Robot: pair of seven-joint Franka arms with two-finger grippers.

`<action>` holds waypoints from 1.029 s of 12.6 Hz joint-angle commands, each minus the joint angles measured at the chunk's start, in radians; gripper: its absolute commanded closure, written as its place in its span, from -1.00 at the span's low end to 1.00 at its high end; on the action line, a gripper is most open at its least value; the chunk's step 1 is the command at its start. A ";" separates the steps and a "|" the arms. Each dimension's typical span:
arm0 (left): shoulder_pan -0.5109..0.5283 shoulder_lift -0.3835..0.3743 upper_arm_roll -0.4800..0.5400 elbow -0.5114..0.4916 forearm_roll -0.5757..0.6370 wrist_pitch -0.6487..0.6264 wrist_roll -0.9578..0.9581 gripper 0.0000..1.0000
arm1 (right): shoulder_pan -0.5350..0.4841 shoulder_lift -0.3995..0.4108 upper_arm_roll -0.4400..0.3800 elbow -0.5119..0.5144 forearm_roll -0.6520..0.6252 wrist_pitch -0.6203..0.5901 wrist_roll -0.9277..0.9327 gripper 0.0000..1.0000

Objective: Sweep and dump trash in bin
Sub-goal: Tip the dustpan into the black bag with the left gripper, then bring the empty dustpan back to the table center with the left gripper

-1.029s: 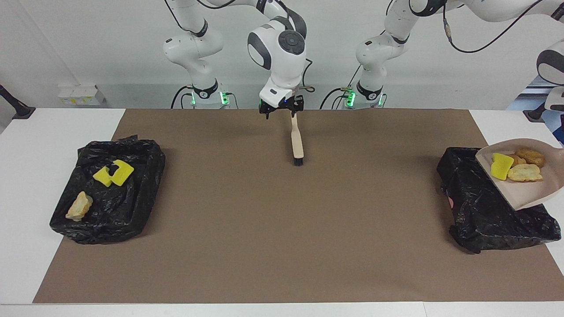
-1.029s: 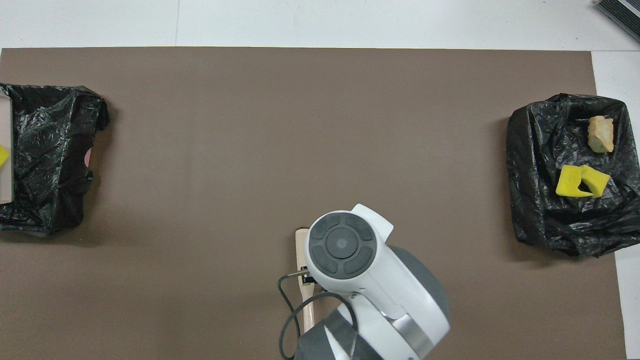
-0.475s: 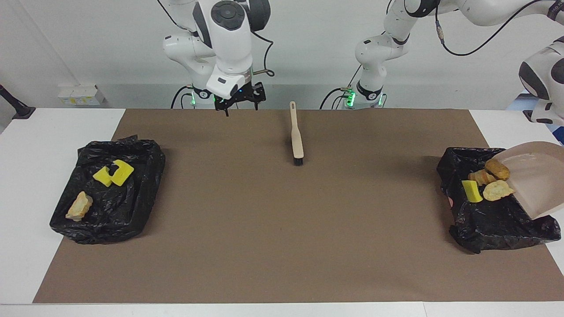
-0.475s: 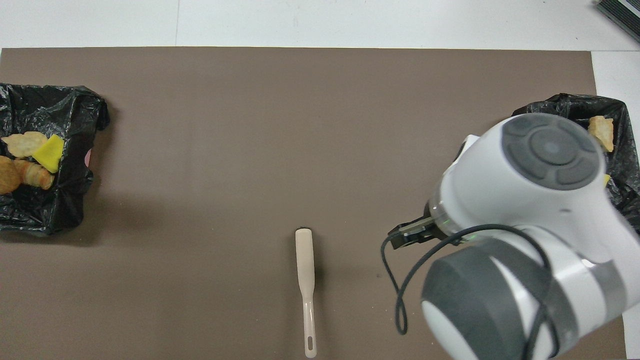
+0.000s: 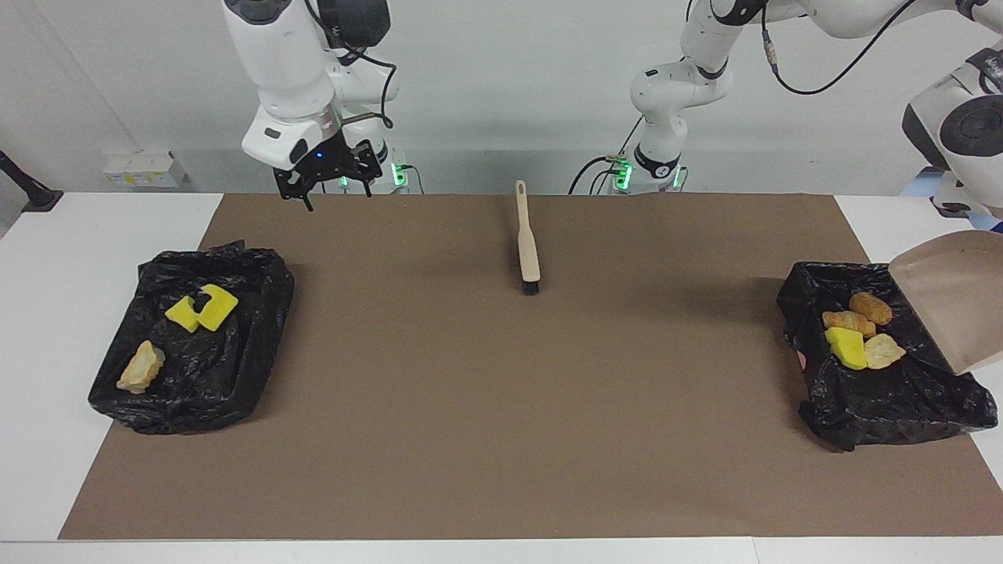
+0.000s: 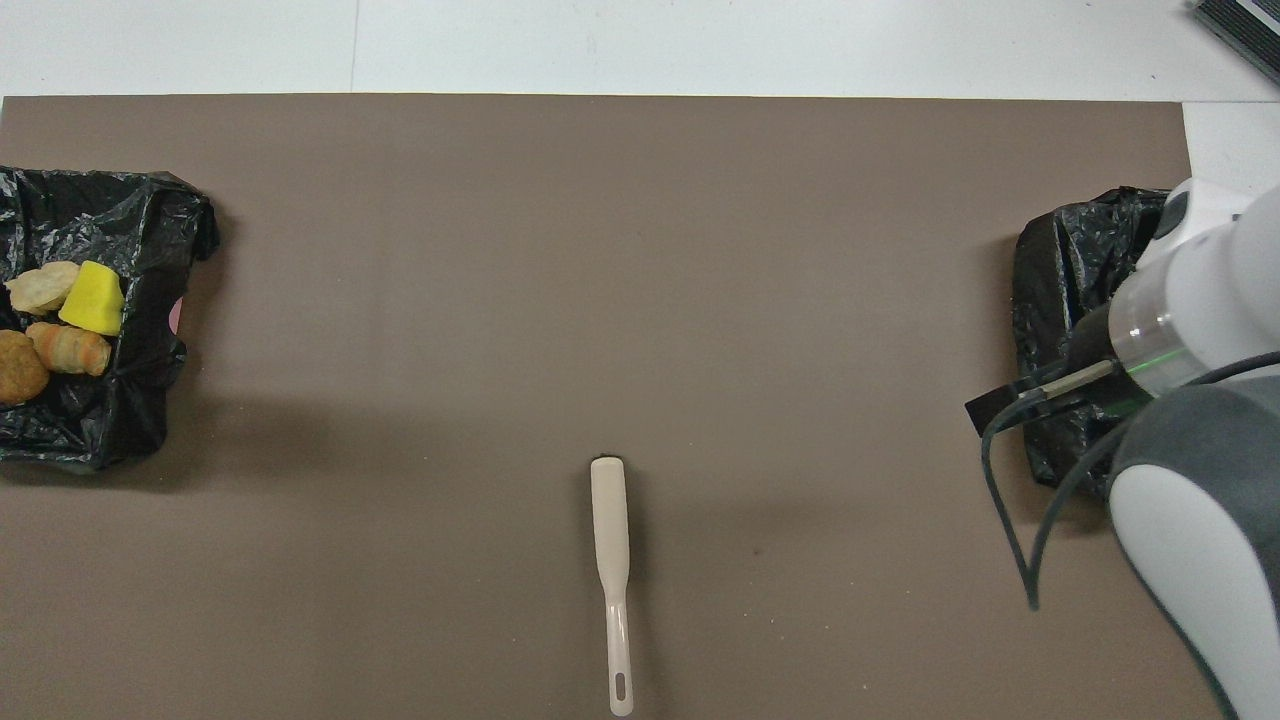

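Several trash pieces, one yellow sponge chunk and golden-brown pastry bits, lie in the black-lined bin at the left arm's end. The beige dustpan hangs steeply tilted over that bin, with nothing on it. Its handle and my left gripper run past the view's edge. My right gripper hangs open with nothing in it, over the mat toward the right arm's end. A second lined bin there holds yellow sponge and a bread piece.
The beige brush lies flat on the brown mat midway between the arms, bristles pointing away from the robots. In the overhead view the right arm covers most of the bin at its end.
The right gripper swung away from the brush handle toward the right arm's end. The dustpan tipped up and its trash slid into the bin below it.
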 commanded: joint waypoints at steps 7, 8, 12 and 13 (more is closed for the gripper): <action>-0.131 -0.029 -0.001 -0.064 0.181 -0.165 -0.186 1.00 | -0.073 0.013 -0.121 0.072 -0.009 -0.033 0.002 -1.00; -0.145 -0.031 -0.003 -0.050 0.131 -0.165 -0.188 1.00 | -0.072 0.016 -0.116 0.101 -0.005 -0.080 0.008 -1.00; -0.150 -0.034 -0.004 -0.034 -0.185 -0.164 -0.281 1.00 | -0.069 0.013 -0.119 0.089 0.046 -0.048 0.094 -1.00; -0.159 -0.036 -0.004 -0.039 -0.277 -0.162 -0.318 1.00 | -0.069 0.013 -0.119 0.088 0.043 -0.045 0.096 -1.00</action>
